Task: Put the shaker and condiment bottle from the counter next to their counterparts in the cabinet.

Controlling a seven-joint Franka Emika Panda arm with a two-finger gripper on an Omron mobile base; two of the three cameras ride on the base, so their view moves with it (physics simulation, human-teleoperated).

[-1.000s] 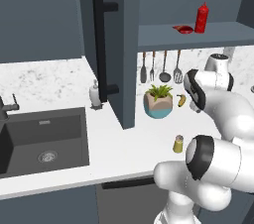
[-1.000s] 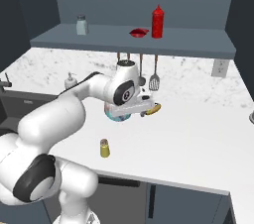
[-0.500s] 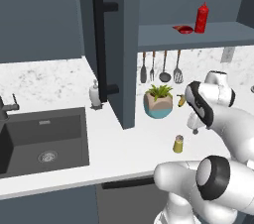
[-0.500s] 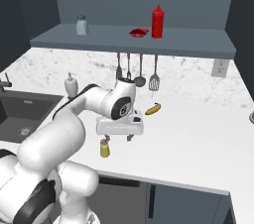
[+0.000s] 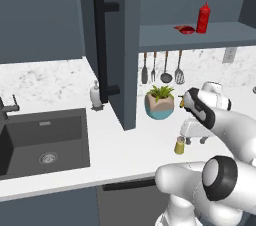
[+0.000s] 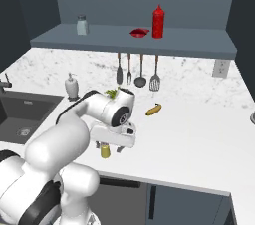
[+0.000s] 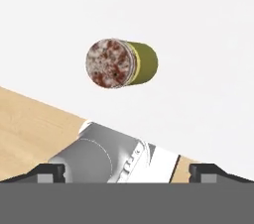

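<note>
The small yellow-olive shaker (image 5: 180, 145) (image 6: 105, 151) stands upright on the white counter (image 5: 125, 150) near its front edge. In the hand view I look down on the shaker's (image 7: 122, 63) speckled cap. My gripper (image 5: 194, 141) (image 6: 108, 147) (image 7: 129, 171) hangs just above it, pointing down, open, with nothing between its fingers. A red condiment bottle (image 5: 203, 18) (image 6: 158, 21) stands on the shelf of the cabinet (image 5: 200, 35) (image 6: 134, 40) beside a low flat red object (image 6: 139, 32). A grey shaker (image 6: 81, 25) stands at the shelf's left end.
The cabinet's open door (image 5: 117, 45) with its black bar handle juts out over the counter. A potted plant (image 5: 160, 102), banana (image 6: 153, 109), soap dispenser (image 5: 95, 95) (image 6: 71, 85) and hanging utensils (image 6: 137, 69) are behind the hand. The dark sink (image 5: 45, 135) lies left.
The hand has swung down and forward from beside the potted plant to just above the shaker. The gripper stayed open. Nothing else moved.
</note>
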